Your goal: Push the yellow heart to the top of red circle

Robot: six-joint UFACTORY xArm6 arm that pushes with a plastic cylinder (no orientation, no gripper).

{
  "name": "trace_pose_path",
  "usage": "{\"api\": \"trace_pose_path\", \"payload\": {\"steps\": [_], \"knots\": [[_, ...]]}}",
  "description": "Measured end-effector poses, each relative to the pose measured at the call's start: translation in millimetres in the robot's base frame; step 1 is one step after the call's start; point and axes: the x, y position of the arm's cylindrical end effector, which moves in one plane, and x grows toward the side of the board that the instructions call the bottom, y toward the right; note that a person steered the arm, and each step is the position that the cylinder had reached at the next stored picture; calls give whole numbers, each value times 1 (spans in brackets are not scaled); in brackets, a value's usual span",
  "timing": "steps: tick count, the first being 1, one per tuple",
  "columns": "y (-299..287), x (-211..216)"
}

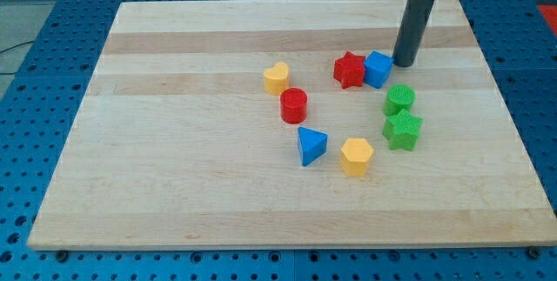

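The yellow heart (276, 77) lies near the board's middle, just up and left of the red circle (294, 105), almost touching it. My tip (404, 63) stands well to the view's right of both, right beside the blue cube (378, 69), at its right edge. The rod rises from there toward the view's top.
A red star (349, 70) touches the blue cube's left side. A green cylinder (399, 99) and a green star (402, 130) sit below my tip. A blue triangle (311, 145) and a yellow hexagon (356, 156) lie below the red circle. The wooden board (174, 185) rests on a blue perforated table.
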Motion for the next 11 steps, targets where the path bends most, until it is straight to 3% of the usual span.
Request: {"api": "trace_pose_path", "payload": {"steps": [2,3,5,6,8,11], "knots": [[-16,15],[-17,-33],[-218,-40],[-257,7],[-201,22],[-202,25]]}}
